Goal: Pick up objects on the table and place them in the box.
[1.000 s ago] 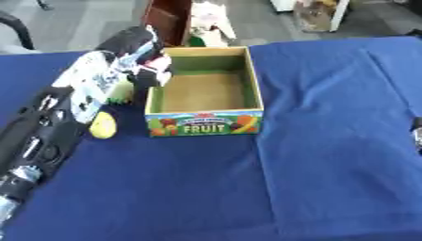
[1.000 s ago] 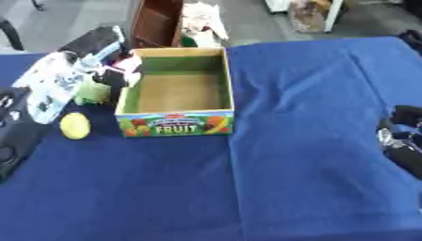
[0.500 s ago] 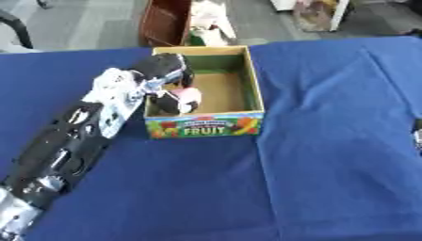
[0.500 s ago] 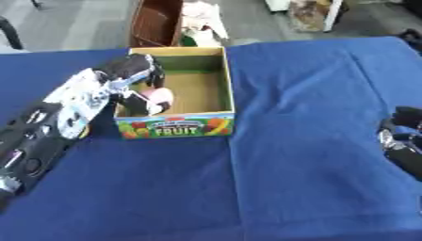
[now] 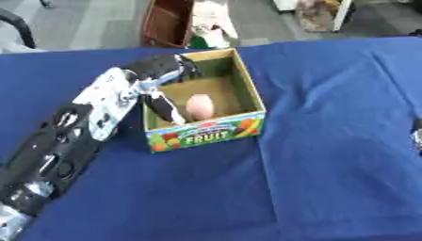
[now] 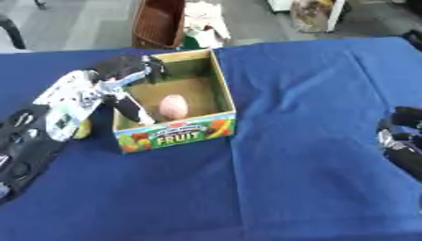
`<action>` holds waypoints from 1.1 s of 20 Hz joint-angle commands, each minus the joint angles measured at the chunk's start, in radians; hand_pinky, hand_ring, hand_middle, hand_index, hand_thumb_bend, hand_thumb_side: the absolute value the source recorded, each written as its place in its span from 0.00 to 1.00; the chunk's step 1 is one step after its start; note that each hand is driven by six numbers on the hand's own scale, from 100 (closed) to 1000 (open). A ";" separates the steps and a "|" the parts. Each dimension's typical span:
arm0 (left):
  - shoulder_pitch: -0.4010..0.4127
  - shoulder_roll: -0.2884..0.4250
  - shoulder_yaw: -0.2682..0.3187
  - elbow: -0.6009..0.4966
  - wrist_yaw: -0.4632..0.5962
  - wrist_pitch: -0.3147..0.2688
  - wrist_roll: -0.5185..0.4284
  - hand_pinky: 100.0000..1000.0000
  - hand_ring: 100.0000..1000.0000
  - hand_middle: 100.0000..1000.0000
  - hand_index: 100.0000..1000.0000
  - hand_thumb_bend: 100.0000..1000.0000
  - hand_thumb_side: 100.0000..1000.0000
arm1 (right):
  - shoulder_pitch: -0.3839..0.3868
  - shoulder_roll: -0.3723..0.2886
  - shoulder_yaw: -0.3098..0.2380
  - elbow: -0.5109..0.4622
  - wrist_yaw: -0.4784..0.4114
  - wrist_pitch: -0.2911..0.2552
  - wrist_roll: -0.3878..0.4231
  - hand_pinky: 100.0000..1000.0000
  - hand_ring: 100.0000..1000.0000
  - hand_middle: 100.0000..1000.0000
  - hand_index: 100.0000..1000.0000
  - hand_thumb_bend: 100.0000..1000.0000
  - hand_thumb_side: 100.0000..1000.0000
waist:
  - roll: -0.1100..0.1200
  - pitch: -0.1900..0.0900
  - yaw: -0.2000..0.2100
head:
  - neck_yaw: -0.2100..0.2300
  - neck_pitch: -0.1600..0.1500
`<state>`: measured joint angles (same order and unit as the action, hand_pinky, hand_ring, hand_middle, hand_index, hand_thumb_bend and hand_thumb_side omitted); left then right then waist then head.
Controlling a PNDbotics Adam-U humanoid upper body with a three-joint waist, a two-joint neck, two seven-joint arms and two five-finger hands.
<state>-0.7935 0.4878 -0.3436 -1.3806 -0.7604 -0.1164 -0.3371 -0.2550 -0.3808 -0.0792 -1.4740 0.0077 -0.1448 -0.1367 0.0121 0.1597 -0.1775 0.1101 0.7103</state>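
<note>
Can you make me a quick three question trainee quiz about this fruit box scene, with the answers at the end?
1. True or false: the pink rounded object lies inside the fruit box.
2. Which hand reaches over the box's left wall? A) left hand B) right hand
3. Fill in: a small yellow object lies on the blue tablecloth to the ___ of the box.

Key: 1 true; 2 A; 3 left.

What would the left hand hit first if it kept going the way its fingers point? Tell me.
Most likely the box's front wall: the left hand reaches over the left wall, fingers nearly level inside, just left of the pink object. Depth is unclear.
</note>
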 commanded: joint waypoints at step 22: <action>0.410 0.339 0.223 -0.386 0.126 0.152 -0.105 0.63 0.54 0.55 0.71 0.57 0.15 | 0.002 -0.028 -0.016 -0.005 0.005 0.000 -0.009 0.51 0.69 0.60 0.70 0.09 0.00 | 0.012 -0.026 0.022 | -0.027 -0.008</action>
<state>-0.3760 0.7847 -0.1405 -1.7522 -0.6391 0.0348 -0.4302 -0.2459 -0.3814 -0.0860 -1.4683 0.0082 -0.1442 -0.1424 0.0237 0.1479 -0.1556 0.0853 0.7103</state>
